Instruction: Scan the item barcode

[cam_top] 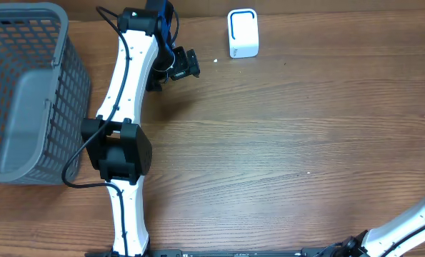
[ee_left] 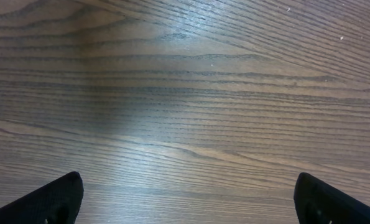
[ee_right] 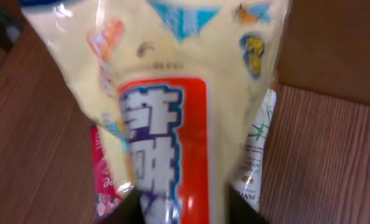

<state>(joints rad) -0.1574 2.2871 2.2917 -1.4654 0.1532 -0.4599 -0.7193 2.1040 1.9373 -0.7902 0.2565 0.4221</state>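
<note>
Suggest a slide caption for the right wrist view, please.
Close-up of a yellow snack bag with a red label, in front of other packets.

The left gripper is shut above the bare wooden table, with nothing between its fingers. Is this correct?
Not quite. The left gripper is open, not shut: in the left wrist view its fingers stand far apart at the two lower corners. The rest is right: it is above the bare wooden table, with nothing between its fingers.
</note>
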